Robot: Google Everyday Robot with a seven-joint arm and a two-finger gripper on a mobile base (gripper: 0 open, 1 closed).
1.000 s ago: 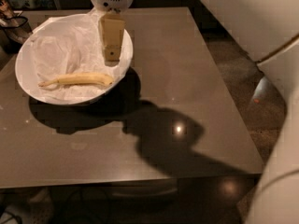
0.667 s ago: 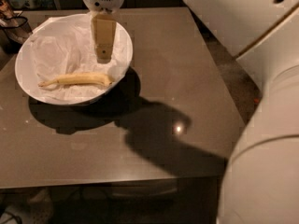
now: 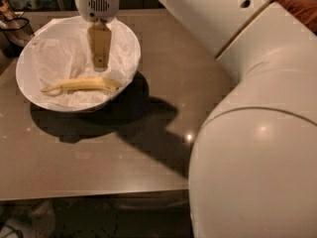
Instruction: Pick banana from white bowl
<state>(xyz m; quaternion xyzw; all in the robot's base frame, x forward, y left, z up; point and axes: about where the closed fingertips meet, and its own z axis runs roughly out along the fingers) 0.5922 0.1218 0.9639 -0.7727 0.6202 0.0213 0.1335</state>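
I count one banana point(image 3: 81, 85), one white bowl point(image 3: 74, 106), one hand point(image 3: 100, 61) and one brown surface point(image 3: 99, 152) that carries the bowl. The banana lies on its side in the near part of the bowl, on crumpled white paper point(image 3: 54, 58), thin stem end to the left and darker tip to the right. The bowl stands at the far left of the surface. My hand hangs tip down over the middle of the bowl, just behind the banana and not touching it. I see it as a single tan strip under its round white housing, so I cannot tell whether it is wide or narrow. My own arm point(image 3: 257, 133) fills the right side and hides that part of the surface. Its shadow darkens the surface beside the bowl. At the top left some dim clutter point(image 3: 15, 19) is cut off by the edge, too dark to name.
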